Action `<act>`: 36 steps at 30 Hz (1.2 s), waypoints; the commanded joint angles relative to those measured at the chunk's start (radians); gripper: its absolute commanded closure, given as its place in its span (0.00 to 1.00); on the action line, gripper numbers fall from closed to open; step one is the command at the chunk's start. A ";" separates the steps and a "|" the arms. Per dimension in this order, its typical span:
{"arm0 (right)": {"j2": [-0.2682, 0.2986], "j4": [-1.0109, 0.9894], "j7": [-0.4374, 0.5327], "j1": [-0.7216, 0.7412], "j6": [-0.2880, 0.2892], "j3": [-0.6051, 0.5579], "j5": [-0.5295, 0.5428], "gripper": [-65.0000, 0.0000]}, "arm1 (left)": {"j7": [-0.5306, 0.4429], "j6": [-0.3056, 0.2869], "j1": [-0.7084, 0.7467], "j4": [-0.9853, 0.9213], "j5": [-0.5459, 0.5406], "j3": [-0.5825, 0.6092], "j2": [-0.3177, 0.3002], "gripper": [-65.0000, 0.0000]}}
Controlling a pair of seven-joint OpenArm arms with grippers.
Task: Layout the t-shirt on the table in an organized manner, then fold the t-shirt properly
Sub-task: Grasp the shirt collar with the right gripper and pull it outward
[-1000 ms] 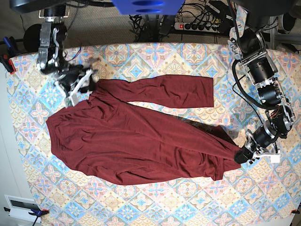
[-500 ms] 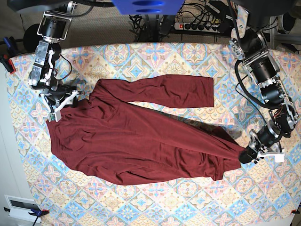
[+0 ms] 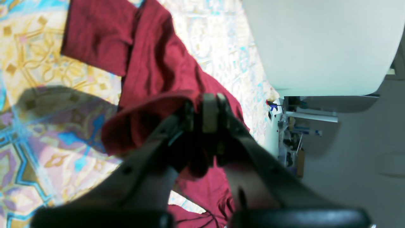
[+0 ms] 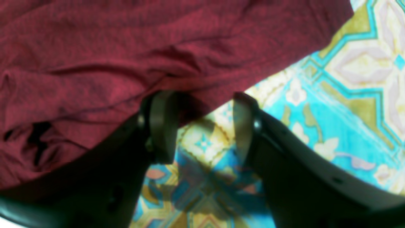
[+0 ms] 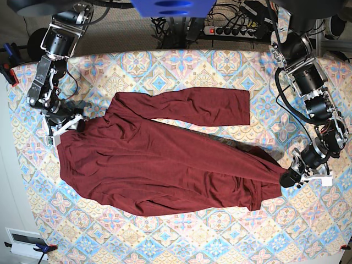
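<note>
**A:** How far along is it? The left gripper (image 3: 205,110) is pinched tight on a bunch of the t-shirt (image 5: 165,165) at the 3 o'clock end.

**B:** Right gripper (image 4: 202,123) at 9 o'clock is half open, holding nothing, cloth edge just beyond its tips. The shirt's sprawled diagonally mid-table (image 5: 165,66), sleeve at 12. Looks like layout's unfinished and folding hasn't started.

In the left wrist view, the t-shirt (image 3: 152,63) runs off the top and bottom edges, and the left gripper (image 3: 205,110) hides the fabric caught between its fingers. In the right wrist view the garment is cut off at the top and left. The table (image 5: 181,242) runs past the base view's bottom edge.
</note>
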 commanded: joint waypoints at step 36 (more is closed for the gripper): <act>-0.028 -0.027 0.005 0.055 0.001 0.018 0.088 1.00 | -0.011 -0.009 0.018 0.014 -0.022 0.004 -0.014 1.00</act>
